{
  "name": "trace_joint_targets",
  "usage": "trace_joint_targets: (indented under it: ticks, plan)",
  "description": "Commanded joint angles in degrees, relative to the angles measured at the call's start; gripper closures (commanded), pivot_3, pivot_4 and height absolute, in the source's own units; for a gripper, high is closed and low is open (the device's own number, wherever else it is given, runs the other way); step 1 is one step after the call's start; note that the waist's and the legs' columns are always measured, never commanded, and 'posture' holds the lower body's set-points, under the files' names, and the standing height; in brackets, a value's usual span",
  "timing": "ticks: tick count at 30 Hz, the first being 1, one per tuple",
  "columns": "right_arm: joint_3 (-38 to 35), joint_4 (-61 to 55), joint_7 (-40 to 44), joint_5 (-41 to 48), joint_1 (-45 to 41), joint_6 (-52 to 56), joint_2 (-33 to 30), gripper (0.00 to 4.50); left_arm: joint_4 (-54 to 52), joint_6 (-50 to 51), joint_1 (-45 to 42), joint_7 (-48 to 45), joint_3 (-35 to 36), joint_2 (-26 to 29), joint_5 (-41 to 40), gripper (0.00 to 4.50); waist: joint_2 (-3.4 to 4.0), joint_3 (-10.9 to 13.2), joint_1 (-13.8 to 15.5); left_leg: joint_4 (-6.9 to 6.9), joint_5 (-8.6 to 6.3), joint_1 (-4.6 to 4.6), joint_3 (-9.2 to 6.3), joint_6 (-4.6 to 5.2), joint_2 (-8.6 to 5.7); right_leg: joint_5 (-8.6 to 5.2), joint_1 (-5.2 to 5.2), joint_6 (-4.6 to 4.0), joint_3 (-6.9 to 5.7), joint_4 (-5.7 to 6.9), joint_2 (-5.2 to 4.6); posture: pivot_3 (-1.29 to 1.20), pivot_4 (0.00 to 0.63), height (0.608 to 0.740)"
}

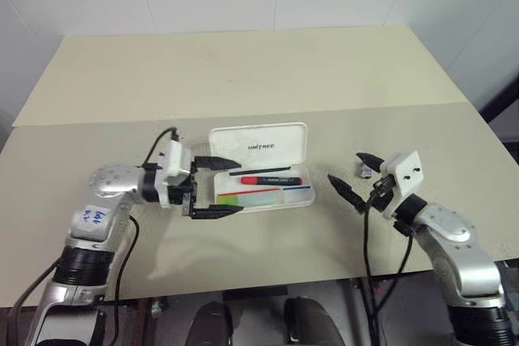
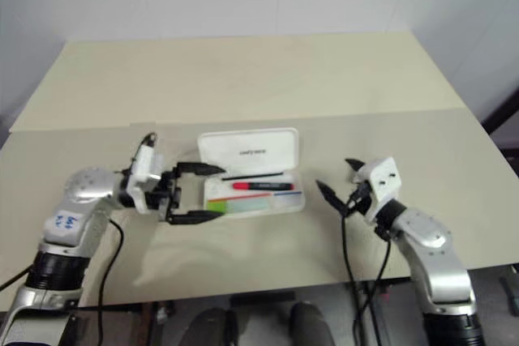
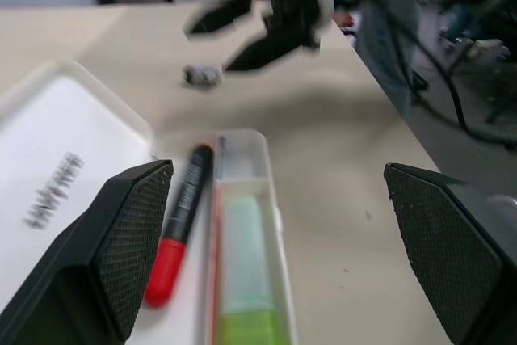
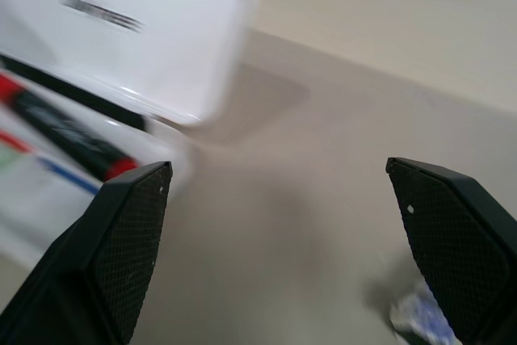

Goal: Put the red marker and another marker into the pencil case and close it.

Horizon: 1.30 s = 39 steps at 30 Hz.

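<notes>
- The case [image 1: 268, 169] lies open near the middle of the worktop [image 1: 243, 79], lid tipped back toward the far edge.
- Both markers seem to be inside already: the red marker [image 1: 272, 179] lies along the tray, the green highlighter [image 1: 243, 198] nearer the front edge.
- Putting in the small object by the right hand, then closing the lid, looks left to do.
- The case is white hard plastic with rounded corners and dark lettering on its lid.
- The left hand [image 1: 212, 188] hovers at the case's left end, fingers wide apart, empty.
- The right hand [image 1: 355, 176] hangs off its right end, fingers wide, empty.
</notes>
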Motion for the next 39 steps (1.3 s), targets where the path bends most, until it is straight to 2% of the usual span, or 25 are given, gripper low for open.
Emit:
trace_joint_targets:
  ticks: [1, 6, 17, 20, 29, 30, 36, 39]
  plan:
    - [-3.1, 1.4, -7.8, -2.6, -2.2, -0.5, 2.7, 0.00, -2.4, 0.8, -0.1, 0.5, 2.9, 1.7, -2.1, 0.01, 0.00, 0.0, -0.1, 0.00, 0.00, 0.00, 0.01, 0.00, -0.01, 0.00, 0.00, 0.00, 0.01, 0.00, 0.00, 0.00, 0.150, 0.740]
    - [-4.3, 6.4, -16.3, -6.0, -5.7, -1.0, 7.1, 0.00, -2.4, 0.9, -0.1, 1.6, 5.0, 3.6, -1.9, 0.01, 0.00, 0.0, -0.8, -0.04, 0.02, 0.00, 0.02, -0.03, 0.02, 0.00, -0.03, 0.00, 0.01, 0.01, 0.03, 0.00, 0.150, 0.740]
    - [-4.7, 11.0, -20.1, -4.4, -7.3, 1.7, 12.1, 0.00, -4.8, 1.6, 0.5, 3.4, 6.4, 4.5, -2.1, 0.01, 0.01, 0.0, -1.5, -0.13, 0.03, -0.01, 0.08, -0.06, 0.06, 0.00, -0.08, 0.00, 0.05, -0.04, 0.07, 0.00, 0.150, 0.740]
    - [-4.0, 10.9, -19.6, -4.6, -7.1, 2.2, 12.6, 0.65, -5.1, 1.7, 0.7, 3.8, 6.5, 4.7, -2.2, 0.00, 0.01, 0.0, -1.5, -0.12, 0.03, -0.01, 0.10, -0.06, 0.06, 0.00, -0.08, 0.00, 0.07, -0.03, 0.07, 0.00, 0.150, 0.740]
    - [-0.4, 11.3, -17.9, -7.9, -6.7, 1.5, 10.3, 3.92, -6.3, 1.6, 1.4, 4.7, 6.5, 4.9, -2.0, 0.00, 0.01, 0.0, -1.5, -0.12, 0.03, -0.01, 0.11, -0.06, 0.05, 0.00, -0.08, 0.00, 0.08, -0.04, 0.07, 0.00, 0.150, 0.740]
    - [0.3, 11.3, -17.5, -8.9, -6.6, 0.9, 9.7, 4.09, -6.3, 1.6, 1.4, 4.8, 6.5, 4.9, -2.0, 0.00, 0.01, 0.0, -1.5, -0.12, 0.03, -0.01, 0.11, -0.05, 0.05, 0.00, -0.08, 0.00, 0.08, -0.04, 0.06, 0.00, 0.150, 0.740]
    - [3.0, 10.8, -11.4, -10.5, -6.8, -5.5, 5.8, 4.09, -6.4, 1.3, 1.5, 5.0, 6.4, 5.2, -1.8, 0.00, 0.02, 0.0, -1.5, -0.16, 0.03, -0.01, 0.12, -0.05, 0.05, 0.00, -0.10, 0.00, 0.09, -0.06, 0.08, 0.00, 0.150, 0.740]
    - [1.9, 11.2, 0.3, -6.9, -7.5, -11.0, -0.2, 4.09, -6.7, 1.1, 3.0, 5.0, 7.2, 5.4, -2.0, 0.00, 0.02, 0.0, -1.4, -0.18, 0.02, -0.01, 0.16, -0.04, 0.04, 0.00, -0.10, 0.01, 0.11, -0.11, 0.07, 0.00, 0.150, 0.740]
